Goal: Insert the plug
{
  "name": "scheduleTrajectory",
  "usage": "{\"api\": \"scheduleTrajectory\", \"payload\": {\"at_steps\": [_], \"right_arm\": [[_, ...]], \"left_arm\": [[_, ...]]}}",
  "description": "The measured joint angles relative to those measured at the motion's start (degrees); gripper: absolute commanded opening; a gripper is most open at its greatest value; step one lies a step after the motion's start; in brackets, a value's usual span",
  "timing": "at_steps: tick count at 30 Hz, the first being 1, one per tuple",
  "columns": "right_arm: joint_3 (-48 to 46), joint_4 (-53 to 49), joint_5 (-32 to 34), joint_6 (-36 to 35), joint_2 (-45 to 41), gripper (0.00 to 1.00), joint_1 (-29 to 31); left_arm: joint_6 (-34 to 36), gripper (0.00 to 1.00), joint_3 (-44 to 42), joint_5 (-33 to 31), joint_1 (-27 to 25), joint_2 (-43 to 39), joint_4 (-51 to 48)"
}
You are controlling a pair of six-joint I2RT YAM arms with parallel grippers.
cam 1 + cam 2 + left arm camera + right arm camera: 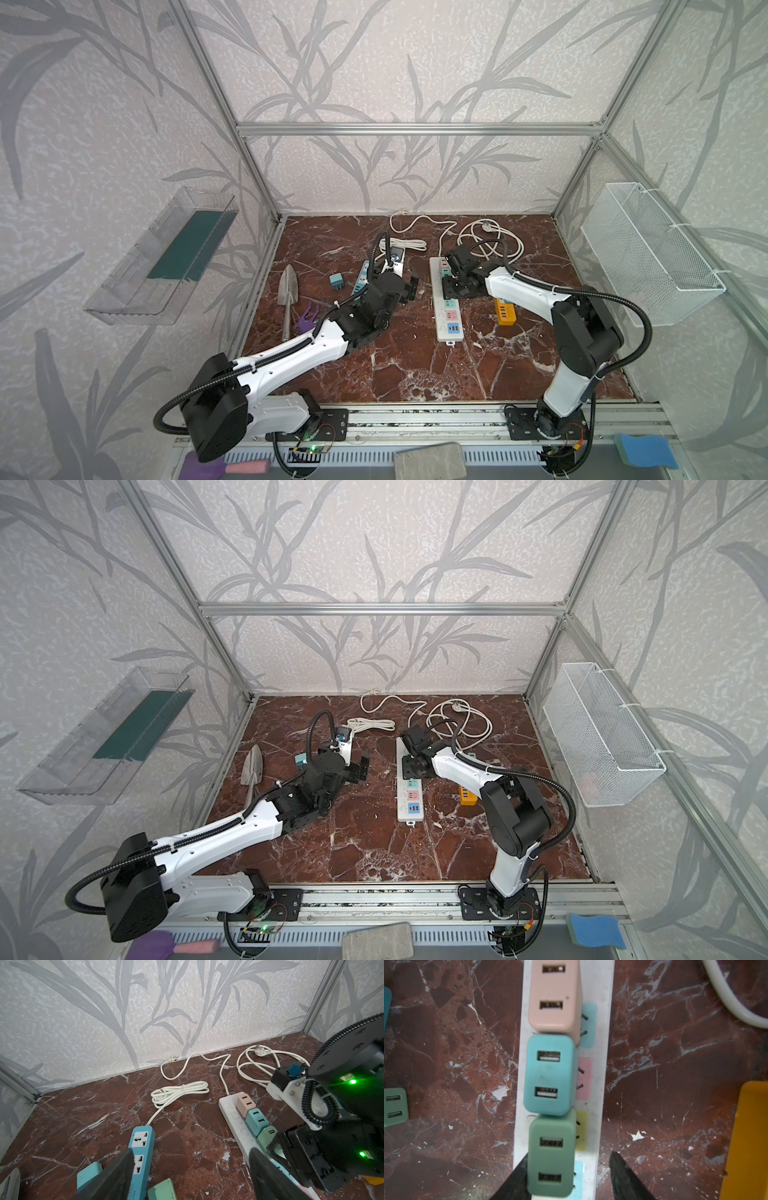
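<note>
Plainly, everything is best placed against the white power strip (521, 1076). Well to its left, a loose teal plug (336, 281) and a loose green plug (162, 1189) lie on the marble beside a blue power strip (141, 1147). The left gripper (190, 1157) is held above that spot, jaws spread wide and empty.

On the white power strip three chargers stand in a touching row, counted from the cord end: a pink plug (554, 995), a seated teal plug (549, 1074), then the green plug (552, 1155). The right gripper (570, 1154) is set over the green plug with its jaws spread. One finger (517, 1180) lies against the plug's long side and the other stands clear, so nothing is pinched. Just right of the strip a yellow power strip (747, 1140) is seen.

The green plug is judged light, rigid and smooth-skinned. It is best gripped across its two free long sides, since one end is blocked by its neighbour. A straight downward push is called for, and the light strip may shift under it.

The half-covered coloured sockets and the finger contact are shown only in the right wrist view. The row's height is given only by the left wrist view, and from there the green plug appears seated, though this cannot be confirmed. In both top views it is hidden by the right arm.
</note>
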Motion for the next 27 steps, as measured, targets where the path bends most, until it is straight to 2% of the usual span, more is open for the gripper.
{"api": "scheduleTrajectory", "payload": {"at_steps": [10, 14, 20, 25, 27], "right_arm": [[-0.7, 0.1, -7.9, -1.9, -7.0, 0.66, 0.0], [-0.9, 0.6, -7.3, -3.0, -10.0, 0.67, -0.1], [-1.0, 1.0, -6.4, -5.2, -10.5, 0.67, -2.8], [0.3, 1.6, -5.1, -7.1, -7.3, 0.66, -3.9], [1.0, 1.5, -5.0, -7.6, -5.0, 0.65, -3.9]], "left_arm": [[-0.8, 0.86, 0.8, -3.0, 3.4, 4.2, -2.4], [-4.1, 0.86, 2.3, -4.2, 6.1, 4.5, -7.3], [-14.7, 0.87, 3.2, -3.7, 15.0, 2.5, -20.8], [-23.1, 0.87, -1.5, 1.2, 24.0, -2.4, -28.8], [-25.4, 0.87, -3.6, 3.1, 26.1, -3.5, -30.9]]}}
